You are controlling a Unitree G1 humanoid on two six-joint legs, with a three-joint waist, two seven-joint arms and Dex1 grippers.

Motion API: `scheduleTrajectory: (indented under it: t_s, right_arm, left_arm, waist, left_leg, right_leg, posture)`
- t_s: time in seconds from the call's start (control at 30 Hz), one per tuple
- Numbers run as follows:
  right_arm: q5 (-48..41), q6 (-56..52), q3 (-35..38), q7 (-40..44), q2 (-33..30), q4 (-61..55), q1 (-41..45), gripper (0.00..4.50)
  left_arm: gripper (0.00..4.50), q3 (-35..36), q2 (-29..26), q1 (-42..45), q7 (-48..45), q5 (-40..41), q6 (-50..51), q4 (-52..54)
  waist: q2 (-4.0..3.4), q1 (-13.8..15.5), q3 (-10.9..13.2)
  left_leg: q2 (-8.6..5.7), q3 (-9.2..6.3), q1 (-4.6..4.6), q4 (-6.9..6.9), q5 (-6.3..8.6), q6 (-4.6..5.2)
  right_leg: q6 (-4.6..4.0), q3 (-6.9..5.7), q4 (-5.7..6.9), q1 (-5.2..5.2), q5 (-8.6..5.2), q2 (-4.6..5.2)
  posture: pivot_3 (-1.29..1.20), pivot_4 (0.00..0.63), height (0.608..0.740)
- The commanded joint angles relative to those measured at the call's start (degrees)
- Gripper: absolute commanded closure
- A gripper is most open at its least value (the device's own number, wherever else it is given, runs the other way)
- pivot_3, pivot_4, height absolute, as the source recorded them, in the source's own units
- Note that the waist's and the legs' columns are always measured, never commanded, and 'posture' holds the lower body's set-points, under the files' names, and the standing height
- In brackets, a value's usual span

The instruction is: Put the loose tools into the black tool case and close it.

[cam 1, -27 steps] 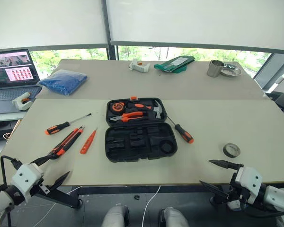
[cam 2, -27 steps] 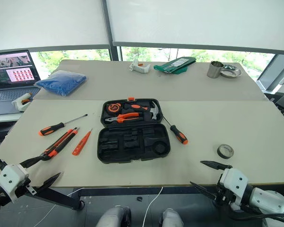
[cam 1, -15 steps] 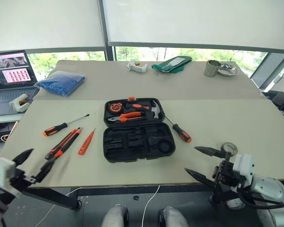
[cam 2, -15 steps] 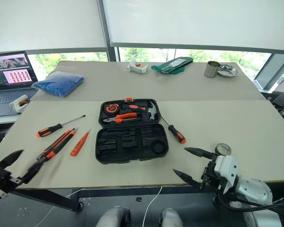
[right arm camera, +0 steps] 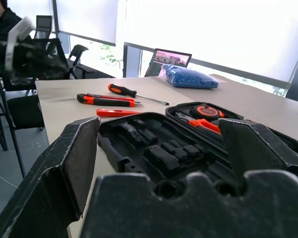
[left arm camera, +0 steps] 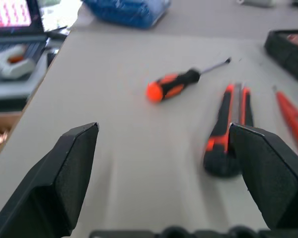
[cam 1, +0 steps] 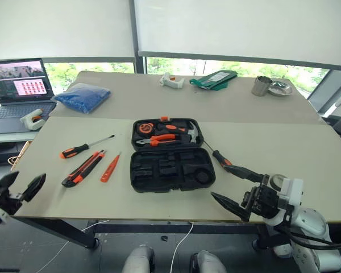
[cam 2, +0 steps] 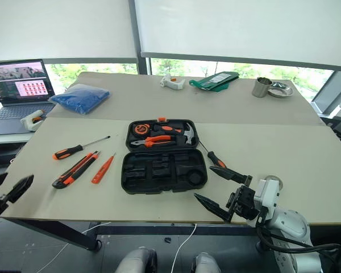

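— where was the case (cam 1: pixel 171 155)?
— open, mid-table. one screwdriver (cam 1: pixel 222 158) just right of it; another screwdriver (cam 1: pixel 83 148), the knife (cam 1: pixel 82 169) and tester (cam 1: pixel 109 168) left.
— your hands?
— my left gripper (cam 1: pixel 18 187) and right gripper (cam 1: pixel 234 186) were spread wide, empty.

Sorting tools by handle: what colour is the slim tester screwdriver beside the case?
All orange tester screwdriver, clearest in the left eye view.

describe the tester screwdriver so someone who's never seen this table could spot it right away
Find the open black tool case in the middle of the near table; three orange-and-black tools lie in a row off its left side. The tester screwdriver is the one nearest the case, just right of the utility knife. It is the slimmest of the three and orange all over, with no black handle.
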State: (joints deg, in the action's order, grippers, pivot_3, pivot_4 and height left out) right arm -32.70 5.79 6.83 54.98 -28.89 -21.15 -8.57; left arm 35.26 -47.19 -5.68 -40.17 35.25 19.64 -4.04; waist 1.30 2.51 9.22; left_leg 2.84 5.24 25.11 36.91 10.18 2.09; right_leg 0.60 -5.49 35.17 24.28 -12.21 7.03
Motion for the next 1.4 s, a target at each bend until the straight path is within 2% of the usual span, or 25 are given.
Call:
scheduleTrajectory:
  t_s: [0.03, 0.17, 0.23, 0.3, 0.43, 0.53, 0.57, 0.6, 0.63, 0.77, 0.8, 0.97, 1.13, 1.27, 1.4]
  right_arm:
    - [1.2, 0.9, -0.1, -1.6, 0.6, -1.8, 0.5, 0.10]
    - [2.3, 0.7, -0.3, -3.5, 1.1, -2.2, 2.2, 0.10]
    - [2.7, 0.7, 0.0, -4.3, 1.1, -2.3, 2.7, 0.10]
    - [3.0, 0.8, 0.6, -4.8, 0.8, -2.5, 2.6, 0.10]
    - [3.3, 0.9, 2.1, -6.2, 0.2, -3.6, 1.8, 0.10]
    - [3.4, 0.8, 3.1, -7.1, 0.0, -4.6, 0.9, 0.00]
    - [3.3, 0.7, 3.3, -7.3, -0.1, -4.8, 0.6, 0.00]
    - [3.3, 0.8, 3.6, -7.4, -0.2, -5.0, 0.2, 0.00]
    - [3.2, 0.9, 3.8, -7.4, -0.3, -5.1, -0.2, 0.00]
    - [3.1, 1.3, 4.4, -7.0, -0.4, -4.8, -0.8, 0.00]
    - [3.0, 1.4, 4.5, -6.8, -0.5, -4.5, -0.8, 0.00]
    - [2.2, 1.4, 5.6, -5.7, -1.3, -2.6, 0.9, 0.00]
    - [1.9, 1.7, 6.8, -3.7, -2.5, 0.4, 2.8, 0.00]
    - [1.8, 0.5, 7.6, -1.9, -5.0, 3.4, 5.5, 0.00]
    - [1.6, -0.7, 8.7, 1.8, -9.8, 8.0, 8.7, 0.00]
  left_arm:
    - [0.00, -8.8, -6.0, 11.0, -1.8, -6.8, 2.7, -9.7]
    - [0.00, -19.3, -6.7, 28.0, -4.9, -15.1, 0.4, -26.9]
    - [0.00, -22.7, -5.5, 35.6, -5.4, -18.7, -2.8, -35.5]
    - [0.00, -26.2, -4.3, 41.5, -6.7, -22.1, -5.2, -42.6]
    - [0.00, -31.5, -2.9, 48.8, -8.5, -28.1, -6.5, -53.1]
    - [0.77, -32.9, -2.3, 51.3, -10.6, -29.8, -5.6, -57.5]
    - [1.13, -33.1, -2.3, 51.6, -11.4, -30.1, -5.4, -58.3]
    - [1.68, -33.2, -2.3, 51.7, -11.8, -30.4, -5.4, -58.9]
    - [1.98, -32.9, -2.2, 51.5, -12.4, -30.3, -5.9, -59.3]
    - [3.50, -29.5, -2.1, 50.4, -12.0, -28.4, -11.8, -59.5]
    - [3.58, -27.9, -1.9, 50.1, -12.0, -27.4, -15.1, -59.2]
    - [3.58, -23.6, -1.0, 49.9, -18.8, -23.5, -25.7, -55.6]
    - [3.58, -26.1, 1.6, 50.7, -25.6, -23.5, -31.8, -46.6]
    - [3.58, -31.9, 5.8, 50.5, -30.5, -24.6, -30.0, -33.4]
    - [3.58, -41.0, 9.0, 51.2, -28.9, -31.9, -24.0, -24.5]
  waist:
    - [0.00, -0.1, 0.0]
    - [-0.01, -0.4, 0.0]
    - [0.02, -0.6, 0.0]
    - [0.08, -0.6, 0.0]
    - [0.11, -0.7, 0.0]
    - [0.11, -0.9, 0.0]
    - [0.11, -1.0, 0.0]
    - [0.11, -1.1, 0.0]
    - [0.11, -1.1, 0.0]
    - [0.10, -1.2, 0.0]
    - [0.10, -1.2, 0.0]
    - [0.18, -1.2, 0.0]
    - [0.18, -0.8, 0.0]
    - [0.18, -0.2, 0.0]
    - [0.17, -0.3, 0.0]
  left_leg:
    - [0.01, 0.01, 0.00, 0.00, -0.01, -0.01]
    - [-0.06, 0.10, -0.02, 0.01, -0.03, -0.01]
    - [-0.07, 0.14, 0.05, 0.01, -0.07, -0.03]
    - [-0.05, 0.22, 0.14, 0.06, -0.30, 0.32]
    - [0.04, 0.63, 0.16, 0.07, -0.28, 0.23]
    - [0.05, 0.64, 0.15, 0.09, -0.28, 0.23]
    - [0.06, 0.63, 0.15, 0.13, -0.28, 0.23]
    - [0.07, 0.62, 0.13, 0.16, -0.27, 0.22]
    - [0.08, 0.57, 0.11, 0.21, -0.25, 0.18]
    - [0.09, 0.22, 0.06, 0.39, -0.06, -0.13]
    - [0.11, 0.20, 0.06, 0.43, -0.06, -0.14]
    - [0.18, 0.12, 0.12, 0.58, -0.05, -0.15]
    - [0.18, 0.11, 0.22, 0.78, -0.01, -0.09]
    - [0.13, 0.13, 0.25, 0.90, -0.02, -0.01]
    - [0.02, 0.18, 0.28, 0.94, -0.16, 0.25]
  right_leg:
    - [-0.01, 0.00, 0.00, 0.03, 0.01, -0.02]
    - [0.08, 0.03, 0.08, 0.02, 0.12, -0.07]
    - [0.46, 0.06, 0.13, -0.04, 0.38, -0.20]
    - [0.44, 0.11, 0.15, -0.03, 0.38, -0.46]
    - [0.37, 0.10, 0.27, 0.03, 0.31, -0.59]
    - [0.37, 0.13, 0.32, 0.04, 0.28, -0.57]
    - [0.37, 0.13, 0.34, 0.03, 0.28, -0.57]
    - [0.37, 0.15, 0.35, 0.04, 0.27, -0.56]
    - [0.36, 0.18, 0.43, 0.04, 0.26, -0.54]
    - [0.32, 0.23, 0.65, 0.04, 0.23, -0.47]
    - [0.31, 0.23, 0.67, 0.04, 0.23, -0.47]
    - [0.29, 0.19, 0.72, 0.05, 0.25, -0.45]
    - [0.29, 0.16, 0.74, 0.01, 0.25, -0.45]
    - [0.29, 0.19, 0.77, -0.03, 0.26, -0.43]
    - [0.30, 0.28, 0.78, -0.05, 0.27, -0.46]
  posture:
    - [0.00, 0.150, 0.740]
    - [0.00, 0.150, 0.740]
    - [0.00, 0.150, 0.740]
    - [0.00, 0.150, 0.740]
    - [0.00, 0.150, 0.740]
    - [0.00, 0.150, 0.740]
    - [0.00, 0.150, 0.740]
    - [0.00, 0.150, 0.740]
    - [0.00, 0.150, 0.740]
    - [0.00, 0.150, 0.740]
    - [0.00, 0.150, 0.740]
    - [0.00, 0.150, 0.740]
    - [0.00, 0.150, 0.740]
    - [0.00, 0.150, 0.740]
    - [0.00, 0.150, 0.740]
